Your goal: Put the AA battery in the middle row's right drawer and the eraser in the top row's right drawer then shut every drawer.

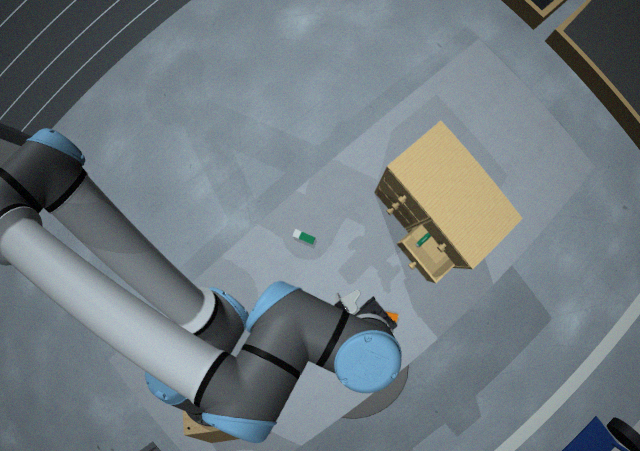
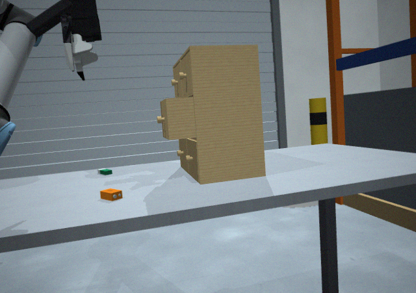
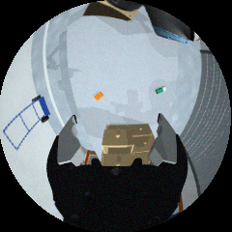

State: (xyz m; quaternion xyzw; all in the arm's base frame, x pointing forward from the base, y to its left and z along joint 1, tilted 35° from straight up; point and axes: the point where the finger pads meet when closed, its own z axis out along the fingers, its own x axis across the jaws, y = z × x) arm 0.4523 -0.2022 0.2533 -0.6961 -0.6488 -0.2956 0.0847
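The gripper's fingers [image 2: 77, 53] stand wide apart, above the table [image 2: 141, 212] and out from the drawer fronts of the chest [image 1: 454, 193] [image 2: 228, 115] [image 3: 128, 130]. The AA battery [image 1: 422, 239], a slim green cylinder, lies in the chest's pulled-out middle-row right drawer [image 1: 431, 260] [image 2: 179, 118] [image 3: 118, 149]; the drawer's wall hides it in the exterior view. The green-and-white eraser [image 1: 305, 237] [image 2: 105, 171] [image 3: 160, 90] lies flat out from the chest's front. The arm mostly covers the orange block [image 1: 392, 316] [image 2: 111, 194] [image 3: 99, 96] from above. Bare tabletop separates block and eraser from the chest.

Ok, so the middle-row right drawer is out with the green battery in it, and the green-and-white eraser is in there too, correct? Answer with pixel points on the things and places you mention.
Not the eraser [image 1: 305, 237] [image 2: 106, 171] [image 3: 160, 90]: the top view shows it on the table. The drawer [image 1: 434, 279] [image 2: 181, 118] is out with the battery [image 1: 423, 239] inside.
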